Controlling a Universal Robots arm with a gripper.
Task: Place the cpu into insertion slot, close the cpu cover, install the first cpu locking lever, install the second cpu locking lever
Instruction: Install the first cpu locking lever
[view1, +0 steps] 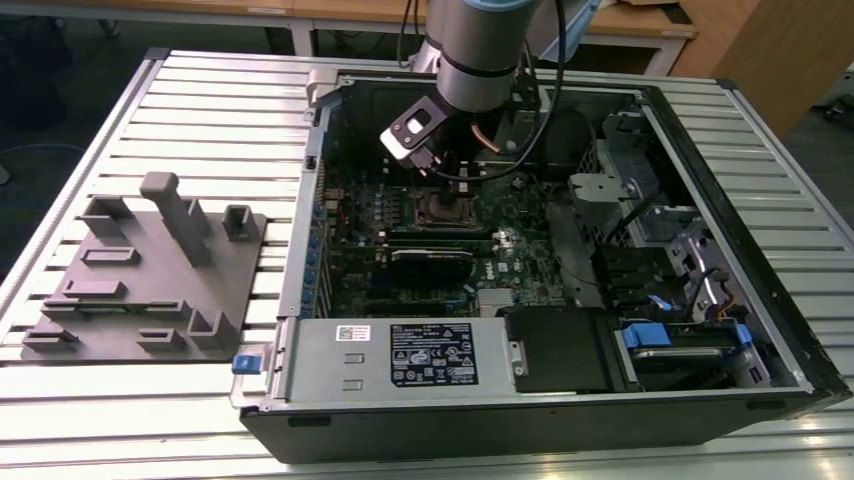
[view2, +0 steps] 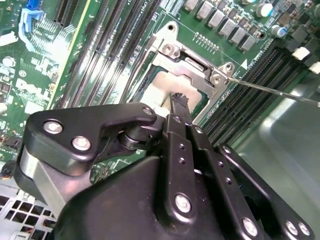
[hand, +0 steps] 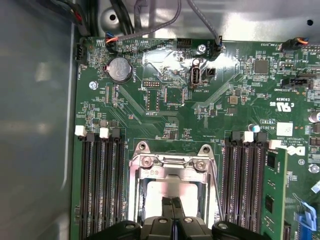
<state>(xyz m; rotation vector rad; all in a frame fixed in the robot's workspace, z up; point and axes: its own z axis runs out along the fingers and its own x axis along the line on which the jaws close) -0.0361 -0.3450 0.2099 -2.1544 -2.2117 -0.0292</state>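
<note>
The gripper (hand: 172, 201) is hanging with its fingers pressed together, tips over the cpu (hand: 152, 197); the cpu is lying in the insertion slot (view1: 445, 210), the cpu cover (hand: 170, 164) framing it; the second wrist view is showing a thin locking lever (view2: 270, 91) jutting sideways from the socket; the exterior view is showing the open computer case (view1: 534, 425) resting on a slatted metal table (view1: 200, 110), a grey fixture plate (view1: 134, 300) at the exterior view's left, wooden desks (view1: 641, 25) behind.
</note>
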